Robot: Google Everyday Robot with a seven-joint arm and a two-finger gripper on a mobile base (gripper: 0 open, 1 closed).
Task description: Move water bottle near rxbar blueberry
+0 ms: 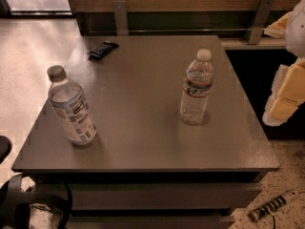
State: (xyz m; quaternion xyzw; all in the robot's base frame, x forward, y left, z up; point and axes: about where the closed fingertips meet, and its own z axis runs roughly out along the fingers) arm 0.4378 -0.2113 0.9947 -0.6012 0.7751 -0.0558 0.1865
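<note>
Water bottle (196,87): slim, clear, ribbed plastic with a white cap and a narrow red-white-blue label band. It stands upright, right of the desk's middle and nearer the right edge than the left.
Rxbar blueberry (103,49): small flat dark wrapper with pale lettering, lying near the back-left corner, well apart from the water bottle.
Desk (143,142): square grey-brown top.
Wider bottle (71,106): grey cap and large white-blue label. It stands near the front-left corner, off to the side of the line between water bottle and bar.
Gripper (286,97): pale, beyond the right edge, apart from the water bottle. It is open.
</note>
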